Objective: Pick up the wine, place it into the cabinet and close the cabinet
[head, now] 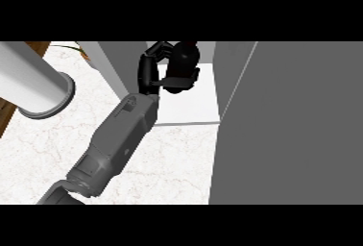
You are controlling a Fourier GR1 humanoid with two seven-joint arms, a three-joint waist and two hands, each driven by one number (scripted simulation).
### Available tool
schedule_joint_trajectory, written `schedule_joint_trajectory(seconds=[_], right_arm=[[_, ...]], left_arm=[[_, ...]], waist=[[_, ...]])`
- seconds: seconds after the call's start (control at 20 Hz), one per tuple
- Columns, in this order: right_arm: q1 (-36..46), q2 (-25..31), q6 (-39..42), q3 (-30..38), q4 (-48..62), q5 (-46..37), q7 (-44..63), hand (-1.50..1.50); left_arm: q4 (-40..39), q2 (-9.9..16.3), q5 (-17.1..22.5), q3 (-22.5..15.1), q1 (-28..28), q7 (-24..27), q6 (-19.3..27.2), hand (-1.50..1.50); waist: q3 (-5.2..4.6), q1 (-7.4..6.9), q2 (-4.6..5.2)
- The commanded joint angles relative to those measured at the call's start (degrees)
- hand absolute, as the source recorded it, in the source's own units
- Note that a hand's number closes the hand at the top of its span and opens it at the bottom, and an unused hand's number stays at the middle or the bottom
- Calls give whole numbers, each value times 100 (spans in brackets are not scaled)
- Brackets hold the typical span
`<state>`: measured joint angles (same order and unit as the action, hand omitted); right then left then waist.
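Observation:
The wine bottle is dark and stands over the white cabinet shelf at the top middle of the head view. My left hand is shut on it from its left side, fingers curled round its upper part and thumb lower down. The grey forearm runs up from the lower left edge to that hand. The bottle's base is hidden by the hand, so I cannot tell whether it touches the shelf. The cabinet door stands open, a large grey panel filling the right side. My right hand does not show.
A thick white cylinder with a flanged end lies at the left over the marble counter. The cabinet's grey left wall rises beside my hand. The counter's edge and a brown floor show at far left.

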<state>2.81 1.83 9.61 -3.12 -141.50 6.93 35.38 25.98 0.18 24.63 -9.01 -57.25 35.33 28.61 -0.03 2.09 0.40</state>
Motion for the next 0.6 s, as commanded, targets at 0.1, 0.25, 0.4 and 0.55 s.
schedule_joint_trajectory(seconds=[0.1, 0.25, 0.4, 0.55], right_arm=[[-92, -128, -175, -306, -726, 86, 372, -150], [-367, 27, 215, 332, -251, 654, -305, -150], [-305, -140, 51, -163, -505, 355, 9, -150], [-115, -143, 17, -101, -199, 392, -23, -150]], left_arm=[[-716, 75, 1, 339, -222, 535, -188, 150], [-908, 55, 63, 481, -677, 232, -113, 150], [-1086, -16, 283, 736, -725, 288, -105, 150], [-1108, -17, 570, 941, -719, 381, -326, 150]], waist=[[-3, 13, 16], [7, 21, 19], [1, 61, 26], [0, 88, 46]])
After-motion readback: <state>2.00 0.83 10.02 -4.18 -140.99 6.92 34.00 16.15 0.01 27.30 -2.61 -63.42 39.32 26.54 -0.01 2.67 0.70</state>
